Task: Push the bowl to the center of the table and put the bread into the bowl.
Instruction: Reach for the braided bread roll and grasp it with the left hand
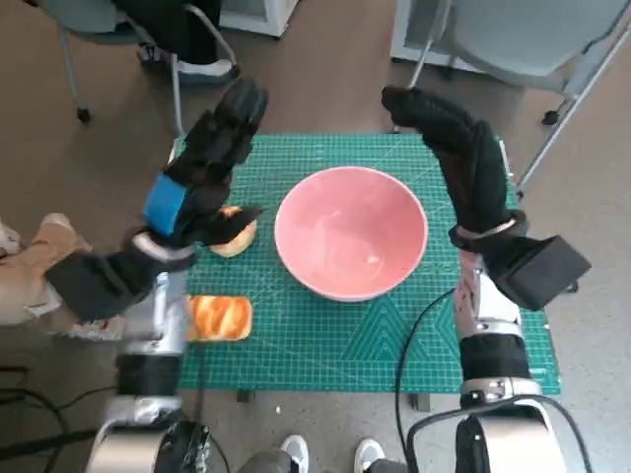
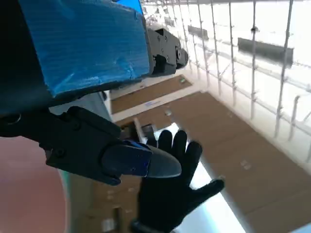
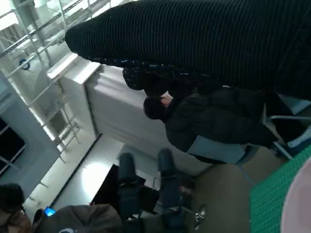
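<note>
A green cutting mat (image 1: 325, 335) with a printed grid covers the small table, and its corner shows again in the right wrist view. Brown floor (image 1: 325, 69) surrounds it. Beyond the far edge stand two chairs: one at the far left (image 1: 118, 30) with a dark garment over it and a wheeled leg, one at the far right (image 1: 523, 39) with a grey seat and slanted metal legs. A pair of white shoes (image 1: 330, 455) shows at the table's near edge. In the right wrist view a person in a dark jacket (image 3: 214, 121) sits on a grey chair near a white cabinet (image 3: 102, 102)
</note>
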`<state>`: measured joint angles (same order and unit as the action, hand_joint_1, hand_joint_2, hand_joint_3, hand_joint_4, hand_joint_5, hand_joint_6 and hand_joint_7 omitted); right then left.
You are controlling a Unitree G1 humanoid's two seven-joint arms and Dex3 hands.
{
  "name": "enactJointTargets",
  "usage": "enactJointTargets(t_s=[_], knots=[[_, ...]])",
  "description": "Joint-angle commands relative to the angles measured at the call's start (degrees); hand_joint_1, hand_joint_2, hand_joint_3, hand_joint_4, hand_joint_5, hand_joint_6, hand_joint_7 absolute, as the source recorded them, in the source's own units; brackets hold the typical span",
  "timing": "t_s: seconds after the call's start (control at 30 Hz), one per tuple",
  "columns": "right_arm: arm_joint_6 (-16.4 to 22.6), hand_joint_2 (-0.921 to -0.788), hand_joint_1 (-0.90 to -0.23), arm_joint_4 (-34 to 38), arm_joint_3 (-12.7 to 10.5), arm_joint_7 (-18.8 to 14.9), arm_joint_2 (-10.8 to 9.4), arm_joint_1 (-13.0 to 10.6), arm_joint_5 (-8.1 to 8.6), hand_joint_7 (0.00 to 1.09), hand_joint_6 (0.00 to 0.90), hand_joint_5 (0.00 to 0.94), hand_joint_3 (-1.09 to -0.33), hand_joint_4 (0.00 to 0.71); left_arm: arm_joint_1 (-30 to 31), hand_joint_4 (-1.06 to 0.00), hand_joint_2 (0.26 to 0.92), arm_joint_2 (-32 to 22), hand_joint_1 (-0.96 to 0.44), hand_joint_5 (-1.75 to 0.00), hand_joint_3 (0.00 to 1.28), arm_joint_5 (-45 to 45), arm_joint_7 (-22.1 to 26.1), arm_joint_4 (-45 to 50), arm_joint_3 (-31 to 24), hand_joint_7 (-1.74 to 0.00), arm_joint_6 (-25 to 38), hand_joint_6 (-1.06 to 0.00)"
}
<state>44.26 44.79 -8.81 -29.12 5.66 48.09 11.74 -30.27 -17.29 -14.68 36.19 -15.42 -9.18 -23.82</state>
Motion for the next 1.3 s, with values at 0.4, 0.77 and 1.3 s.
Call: enactJointTargets(t_s=[0.4, 0.77, 1.3], knots=[[-2.4, -0.921, -0.695, -1.3, 0.46, 0.13, -0.53, -2.3, 0.86, 0.17, 0.219, 0.007, -0.753, 0.212, 23.75, 0.0, 0.636, -26.37, -0.11, 0.0, 0.0, 15.8, 6.95, 40.4, -8.41, -0.06, 24.09, -0.17], [-4.1, -0.921, -0.692, -2.03, 0.65, -0.64, -1.52, -2.01, 2.4, 0.18, 0.215, 0.006, -0.752, 0.214, 28.61, -0.07, 0.637, -29.41, -0.15, -0.02, 0.0, 23.95, 5.62, 48.71, -6.21, -0.06, 32.18, -0.23], [-4.34, -0.921, -0.676, -1.94, 0.39, -1.93, -0.87, -2.53, 4.09, 0.19, 0.205, 0.002, -0.755, 0.209, 24.42, -0.11, 0.654, -30.5, -0.25, -0.01, 0.01, 39.67, 5.27, 51.31, 8.64, -0.02, 47.99, -0.25]])
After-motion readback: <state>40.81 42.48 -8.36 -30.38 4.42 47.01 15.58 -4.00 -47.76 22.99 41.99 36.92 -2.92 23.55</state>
